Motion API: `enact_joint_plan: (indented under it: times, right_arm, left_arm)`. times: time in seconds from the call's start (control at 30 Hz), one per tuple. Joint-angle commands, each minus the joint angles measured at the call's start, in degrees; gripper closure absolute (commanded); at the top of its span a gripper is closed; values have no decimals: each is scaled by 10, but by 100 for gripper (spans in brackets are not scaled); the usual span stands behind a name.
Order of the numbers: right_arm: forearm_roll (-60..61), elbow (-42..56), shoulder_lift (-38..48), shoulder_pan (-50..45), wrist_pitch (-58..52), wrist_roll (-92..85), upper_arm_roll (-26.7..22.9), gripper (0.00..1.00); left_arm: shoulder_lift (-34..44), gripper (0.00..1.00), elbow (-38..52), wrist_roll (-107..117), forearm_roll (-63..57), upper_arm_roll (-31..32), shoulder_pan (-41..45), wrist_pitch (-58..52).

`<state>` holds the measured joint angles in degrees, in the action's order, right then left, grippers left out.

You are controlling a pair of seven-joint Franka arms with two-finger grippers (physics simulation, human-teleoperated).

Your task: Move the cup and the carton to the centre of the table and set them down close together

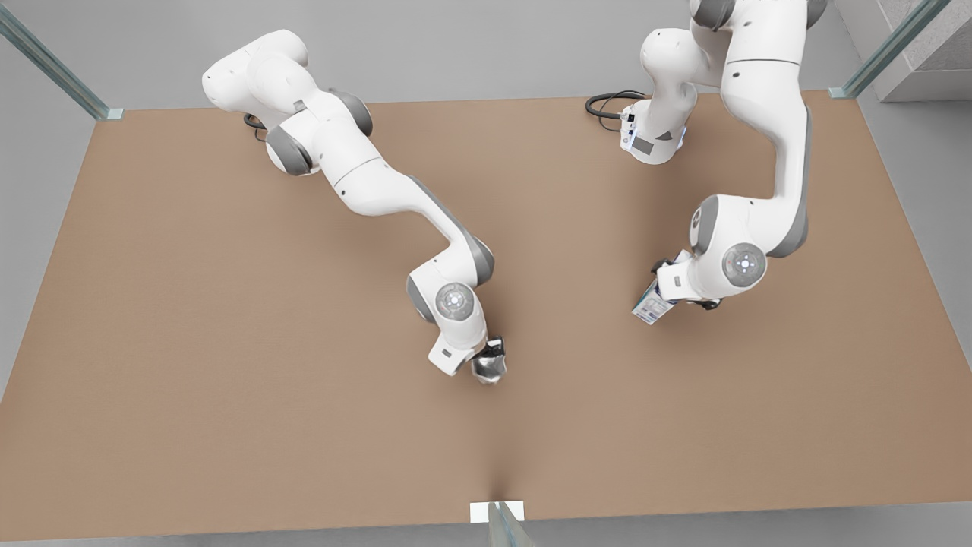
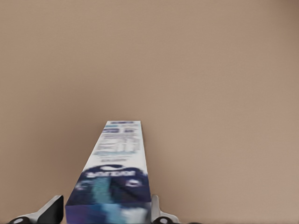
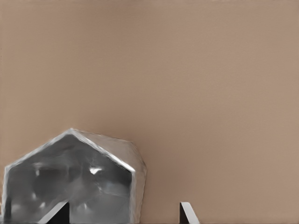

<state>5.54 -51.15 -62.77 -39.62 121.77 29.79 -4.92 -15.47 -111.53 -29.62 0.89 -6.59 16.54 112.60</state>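
The left gripper [image 2: 106, 215] is holding the one carton [image 2: 114, 172] between its jaws, which are pressing on its two sides, on the front view's right, away from the desk's [image 1: 228, 342] middle. The right gripper [image 3: 124, 212] is sitting near the desk's centre with the one cup [image 3: 70, 182]; its jaws are straddling the cup's wall, one finger inside, one outside. Both arms are reaching forward, elbows bent, wrists angled downward.

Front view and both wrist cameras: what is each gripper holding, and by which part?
The left gripper clamps the carton across its near end. The right gripper holds nothing; its open jaws straddle one wall of the cup at the rim.
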Motion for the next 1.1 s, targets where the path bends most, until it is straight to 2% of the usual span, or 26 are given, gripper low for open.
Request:
enact_joint_plan:
  times: [0.0, 0.07, 0.4, 0.63, 0.67, 0.9, 0.97, 1.03, 1.07]
  right_arm:
    - [0, 0, 1, -2, 0, 1, 0, 0]
    - [0, 1, 3, -4, 0, 4, 1, 0]
    - [6, 3, 7, -6, -2, 8, 13, 0]
    - [19, 4, 14, -4, -10, 7, 12, 0]
    - [20, 4, 14, -3, -11, 8, 12, 0]
    - [45, 17, 26, -3, -16, 9, 12, 0]
    - [47, 15, 62, 11, -67, 1, 11, 0]
    - [49, 1, 195, 142, -267, -100, 11, 0]
    - [32, -42, 291, 217, -319, -108, 9, 0]
  left_arm:
    - [-2, 32, 0, 0, 0, 0, 0, 0]
    - [-4, 34, 0, 0, 0, 0, 0, 1]
    - [-5, 32, 1, 1, 0, 0, -5, -3]
    - [55, 32, 7, 75, 0, -1, 24, -48]
    - [54, 32, 30, 100, -1, -1, 31, -77]
    - [52, 31, 86, 214, 2, 67, 31, -153]
    - [52, 31, 87, 249, 3, 102, 31, -162]
    - [51, 31, 93, 272, 10, 119, 31, -162]
    - [41, 31, 109, 296, 19, 131, 31, -162]
